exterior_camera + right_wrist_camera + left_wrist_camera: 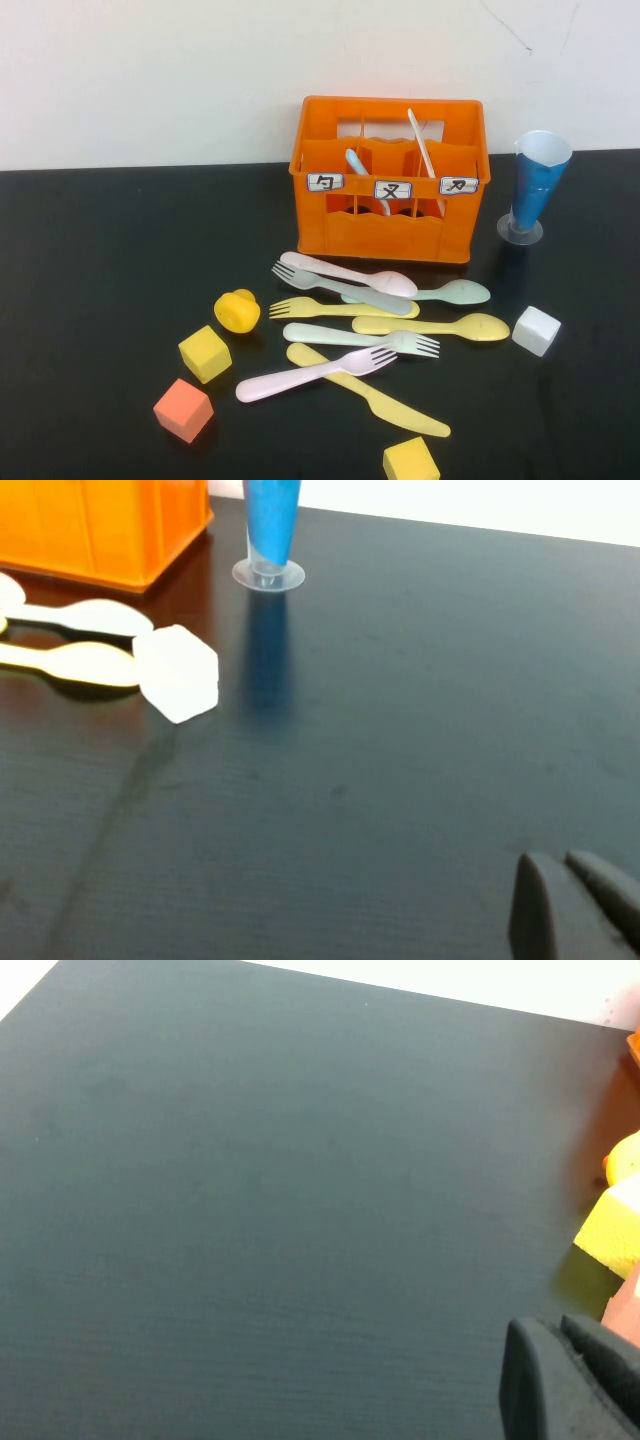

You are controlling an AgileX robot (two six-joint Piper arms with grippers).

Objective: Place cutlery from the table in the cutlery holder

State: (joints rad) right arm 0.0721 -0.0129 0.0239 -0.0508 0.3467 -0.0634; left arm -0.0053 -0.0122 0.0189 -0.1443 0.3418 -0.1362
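1. The left gripper (pixel 560 1385) shows only in the left wrist view, as dark fingertips (pixel 530 1380) at the frame's corner, pressed close together with nothing between them, above bare table (pixel 260 1210).
2. The right gripper (pixel 562 905) shows the same way in the right wrist view: 2 dark fingertips (pixel 535 905) side by side, nearly touching, holding nothing, over the table well apart from the objects.
3. Neither arm appears in the high view.
4. The table is flat matte black; a plain white wall (pixel 150 70) rises behind it, with a thin crack at the upper right.
5. The cutlery holder (pixel 388 215), orange with 3 white labels, stands toward the back of the table. A pale blue-grey piece (pixel 357 161) sticks up in a middle compartment and a white piece (pixel 421 140) leans in the right one.
6. The cutlery lies in a loose pile just in front of the holder: a pink spoon (pixel 350 272), blue-grey fork (pixel 335 286), mint spoon (pixel 455 292), yellow fork (pixel 340 308), yellow spoon (pixel 440 326), mint fork (pixel 360 338), pink fork (pixel 310 374) and yellow knife (pixel 370 392), several overlapping.
7. The blue cone cup (pixel 538 185) stands right of the holder; a white cube (pixel 536 330) sits right of the pile.
8. Left of the pile are a yellow rounded toy (pixel 237 310), a yellow cube (pixel 205 353) and an orange cube (pixel 183 409); another yellow cube (pixel 411 460) lies at the near edge.
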